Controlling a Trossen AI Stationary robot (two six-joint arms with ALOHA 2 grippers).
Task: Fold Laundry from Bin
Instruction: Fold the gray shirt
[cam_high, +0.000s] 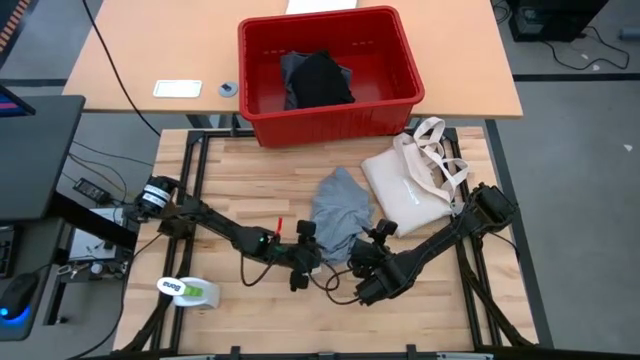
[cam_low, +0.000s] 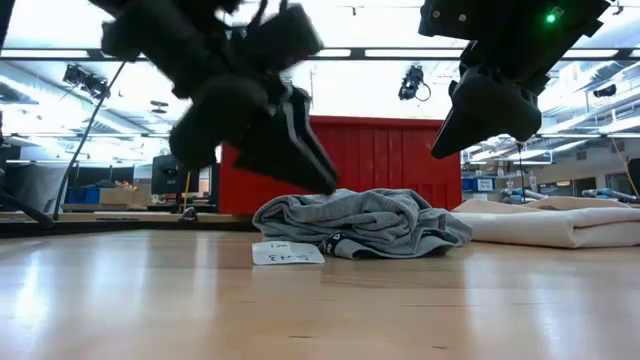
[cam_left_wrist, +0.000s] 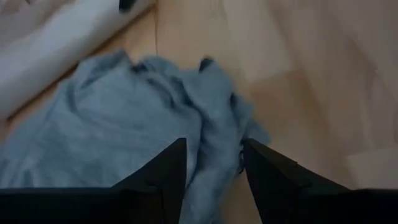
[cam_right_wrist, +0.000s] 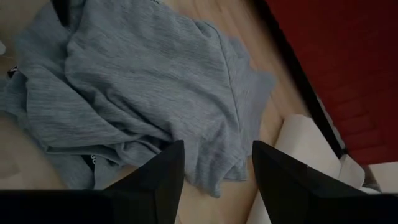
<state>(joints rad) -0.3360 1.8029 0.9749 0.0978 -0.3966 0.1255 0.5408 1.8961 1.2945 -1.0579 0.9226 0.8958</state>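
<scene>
Both my grippers hang over the crumpled grey T-shirt, holding nothing.

The light grey T-shirt (cam_high: 340, 212) lies bunched on the wooden tabletop (cam_high: 250, 190), just in front of the red bin (cam_high: 325, 115). My left gripper (cam_high: 306, 240) hovers at the near left edge of the heap, its fingers (cam_left_wrist: 163, 171) apart with the cloth showing in the gap between them, not pinched. My right gripper (cam_high: 372, 243) hangs above the near right edge, its fingers (cam_right_wrist: 155, 174) likewise apart and clear of the fabric. In the low view both grippers sit above the cloth, not touching it. Inside the bin a black garment (cam_high: 322, 80) rests on a blue-grey one (cam_high: 291, 70). A cream tote bag (cam_high: 410, 185) lies just beside the T-shirt on its right.
</scene>
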